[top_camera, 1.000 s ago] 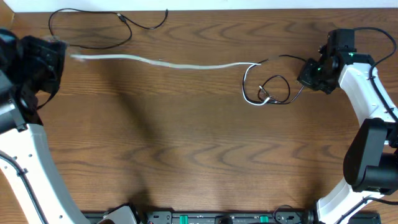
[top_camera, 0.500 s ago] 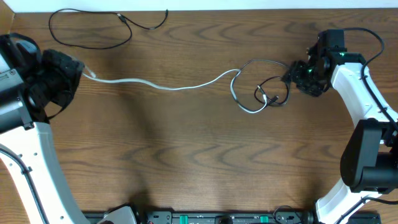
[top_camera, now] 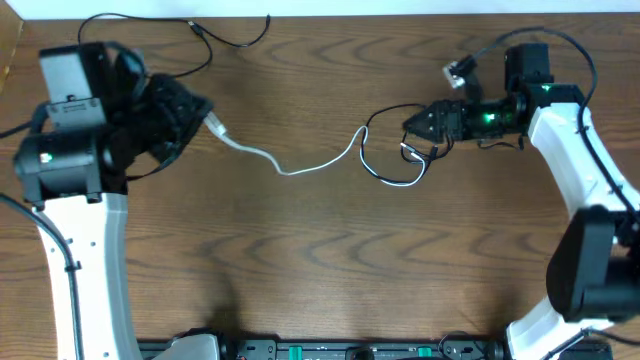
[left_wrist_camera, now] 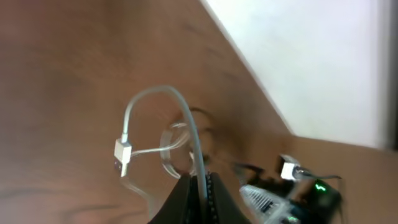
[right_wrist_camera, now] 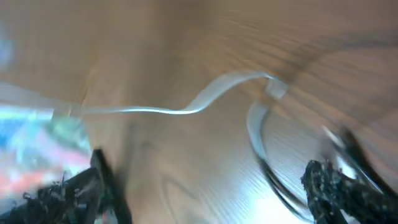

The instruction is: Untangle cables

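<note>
My left gripper (top_camera: 203, 112) is shut on the white cable (top_camera: 290, 170) just behind its plug (top_camera: 216, 128). In the left wrist view the cord (left_wrist_camera: 193, 134) runs up from between the shut jaws of that gripper (left_wrist_camera: 202, 183), and the plug (left_wrist_camera: 121, 155) hangs to the left. The white cable sags across the table to a small tangle with a short black cable (top_camera: 385, 108). My right gripper (top_camera: 415, 128) stands wide open over that tangle, holding nothing. In the blurred right wrist view its fingers (right_wrist_camera: 336, 186) are far apart, with the white cable (right_wrist_camera: 186, 110) beyond them.
A longer black cable (top_camera: 235, 42) lies separately in a loop at the table's back left, partly behind my left arm. The table's far edge (top_camera: 350, 14) meets a white surface. A rail with connectors (top_camera: 330, 350) runs along the front edge.
The right gripper opened, let go of the black cable and moved left over the tangle. The left gripper carried the white cable's end rightward, so the cord went slack.
</note>
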Tool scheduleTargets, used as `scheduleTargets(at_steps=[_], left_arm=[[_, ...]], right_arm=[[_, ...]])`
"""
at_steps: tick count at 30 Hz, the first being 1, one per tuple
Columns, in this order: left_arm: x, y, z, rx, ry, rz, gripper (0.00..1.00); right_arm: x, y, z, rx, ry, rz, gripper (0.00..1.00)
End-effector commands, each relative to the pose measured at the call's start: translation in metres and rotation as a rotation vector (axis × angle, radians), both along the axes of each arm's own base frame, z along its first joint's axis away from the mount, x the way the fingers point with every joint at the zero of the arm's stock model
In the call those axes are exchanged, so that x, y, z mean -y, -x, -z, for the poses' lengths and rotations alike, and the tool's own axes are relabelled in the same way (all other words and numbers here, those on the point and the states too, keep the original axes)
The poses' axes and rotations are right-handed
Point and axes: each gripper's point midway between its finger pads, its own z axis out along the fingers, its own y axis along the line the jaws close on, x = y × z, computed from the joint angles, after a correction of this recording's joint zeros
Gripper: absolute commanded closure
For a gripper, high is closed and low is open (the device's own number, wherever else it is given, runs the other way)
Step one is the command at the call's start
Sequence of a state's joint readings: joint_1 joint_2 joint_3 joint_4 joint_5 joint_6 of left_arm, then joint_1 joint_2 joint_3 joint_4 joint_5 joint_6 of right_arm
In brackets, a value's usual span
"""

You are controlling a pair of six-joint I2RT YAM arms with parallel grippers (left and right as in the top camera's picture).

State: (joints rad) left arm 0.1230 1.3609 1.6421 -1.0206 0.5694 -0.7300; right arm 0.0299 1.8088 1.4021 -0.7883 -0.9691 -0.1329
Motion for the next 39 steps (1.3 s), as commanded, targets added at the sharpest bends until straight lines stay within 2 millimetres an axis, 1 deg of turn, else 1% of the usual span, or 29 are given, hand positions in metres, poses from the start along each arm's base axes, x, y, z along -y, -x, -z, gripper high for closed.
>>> scheduleTargets(at_steps=[1,2,3,4,6,7,9,14,16,18,21,24,26,28,34,35,36,37,39], left_arm=[[0.039,0.001,-0.042,0.092,0.206,0.086,0.93],[0.044,-0.001,-0.051,0.11,0.243,0.086,0.93],[0.047,-0.002,-0.06,0.128,0.276,0.083,0.93],[0.05,-0.002,-0.068,0.147,0.298,0.076,0.93],[0.053,-0.004,-0.088,0.216,0.322,0.077,0.92],[0.055,-0.003,-0.103,0.273,0.331,0.082,0.92],[0.052,-0.002,-0.119,0.343,0.317,0.07,0.93],[0.039,0.005,-0.134,0.397,0.298,-0.024,0.93],[0.038,0.01,-0.14,0.419,0.292,-0.033,0.93],[0.037,0.015,-0.144,0.435,0.289,-0.036,0.93],[0.036,0.022,-0.15,0.45,0.297,-0.044,0.93],[0.036,0.027,-0.155,0.446,0.329,-0.06,0.92],[0.036,0.027,-0.16,0.47,0.329,-0.058,0.92],[0.035,0.027,-0.163,0.481,0.328,-0.06,0.93],[0.035,0.027,-0.162,0.48,0.328,-0.06,0.93],[0.035,0.027,-0.162,0.48,0.328,-0.061,0.92],[0.035,0.027,-0.162,0.48,0.328,-0.06,0.93],[0.035,0.027,-0.162,0.48,0.328,-0.06,0.93],[0.035,0.027,-0.162,0.48,0.328,-0.06,0.93]], right_arm=[[-0.053,0.029,-0.038,0.243,-0.062,-0.245,0.01],[-0.063,0.029,-0.03,0.262,-0.002,-0.261,0.01],[-0.068,0.03,-0.026,0.27,0.027,-0.269,0.01],[-0.079,0.031,-0.019,0.29,0.077,-0.289,0.01],[-0.097,0.033,-0.013,0.34,0.139,-0.318,0.03],[-0.112,0.032,-0.009,0.398,0.201,-0.335,0.03],[-0.13,0.031,-0.008,0.469,0.253,-0.346,0.03],[-0.164,0.035,-0.021,0.56,0.229,-0.359,0.03],[-0.168,0.03,-0.023,0.566,0.236,-0.326,0.05],[-0.169,0.027,-0.025,0.568,0.242,-0.303,0.12],[-0.17,0.026,-0.026,0.569,0.236,-0.298,0.18],[-0.17,0.026,-0.026,0.569,0.236,-0.299,0.16],[-0.17,0.027,-0.026,0.563,0.234,-0.294,0.23],[-0.17,0.027,-0.026,0.56,0.232,-0.297,0.33],[-0.172,0.032,-0.027,0.545,0.206,-0.312,0.44],[-0.173,0.032,-0.027,0.544,0.203,-0.313,0.49],[-0.173,0.032,-0.027,0.545,0.204,-0.313,0.7],[-0.173,0.032,-0.027,0.544,0.204,-0.313,0.76],[-0.173,0.032,-0.027,0.544,0.204,-0.312,0.66]])
